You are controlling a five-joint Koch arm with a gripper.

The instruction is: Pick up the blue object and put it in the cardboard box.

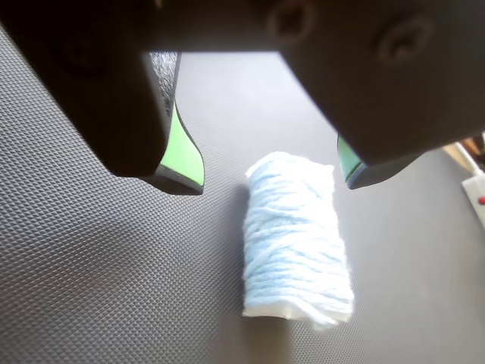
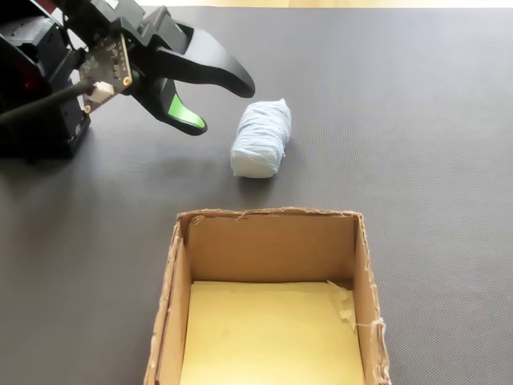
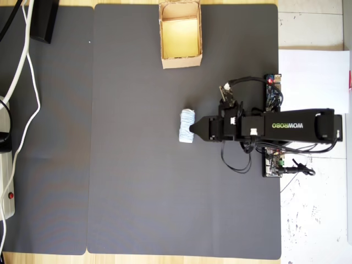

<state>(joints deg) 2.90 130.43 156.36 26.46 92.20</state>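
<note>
Wide-spread gripper [image 1: 273, 182] hangs empty over the blue object [image 1: 295, 241].
Seen from the fixed view, the cardboard box [image 2: 265, 245] sits nearest; beyond its far wall the blue object [image 2: 260, 139] lies on its side on the dark mat [image 2: 417, 120], with the gripper [image 2: 223, 104] just left of it, jaws parted and holding nothing.

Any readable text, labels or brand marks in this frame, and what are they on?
"WOWROBO": white letters on the black arm, upside down in the overhead view.
Circuit boards beside the arm's base: any markings too small to read.
Blue object, cardboard box, mat: no text.
</note>
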